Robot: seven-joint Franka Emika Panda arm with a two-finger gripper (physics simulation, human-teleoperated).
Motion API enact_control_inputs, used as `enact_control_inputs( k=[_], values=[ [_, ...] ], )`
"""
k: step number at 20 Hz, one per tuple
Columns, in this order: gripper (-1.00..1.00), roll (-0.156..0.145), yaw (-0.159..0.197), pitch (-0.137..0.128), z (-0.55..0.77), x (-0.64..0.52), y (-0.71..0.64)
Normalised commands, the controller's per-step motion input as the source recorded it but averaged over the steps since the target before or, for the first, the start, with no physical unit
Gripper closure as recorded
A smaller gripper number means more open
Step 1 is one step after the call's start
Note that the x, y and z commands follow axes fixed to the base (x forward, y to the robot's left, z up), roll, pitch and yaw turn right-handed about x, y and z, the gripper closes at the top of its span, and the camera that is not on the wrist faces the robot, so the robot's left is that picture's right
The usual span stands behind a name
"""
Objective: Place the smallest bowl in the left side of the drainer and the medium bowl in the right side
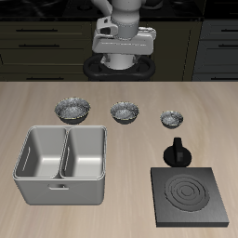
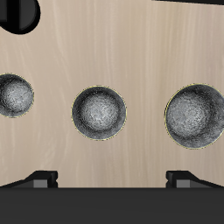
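Wooden table [image 1: 119,149], drainer [image 1: 61,165] empty, bowls outside

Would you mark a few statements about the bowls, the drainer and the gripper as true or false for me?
1. Three bowls stand in a row behind the drainer. True.
2. The smallest bowl already lies in the drainer. False: it stands on the table, and both compartments are empty.
3. The medium bowl is the middle one of the row. True.
4. The gripper holds a bowl. False: it is raised above the table's back with nothing in it.
5. A black stove stands near the table's front edge. True.
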Motion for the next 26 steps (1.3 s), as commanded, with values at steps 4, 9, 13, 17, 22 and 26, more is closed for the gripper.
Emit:
enact_control_inputs(
  k=[4,9,13,17,22,26],
  values=[
    [-1.0,-0.022,-0.01,0.026,-0.06,0.07,0.28],
    [-1.0,0.044,-0.025,-0.012,0.08,0.03,0.5],
    [-1.0,0.038,-0.014,-0.007,0.06,0.03,0.33],
    [-1.0,0.03,-0.011,-0.005,0.06,0.14,0.34],
    [-1.0,0.016,0.009,-0.012,0.05,0.16,0.28],
    [-1.0,0.007,-0.012,-0.008,0.04,0.15,0.28]
  ],
)
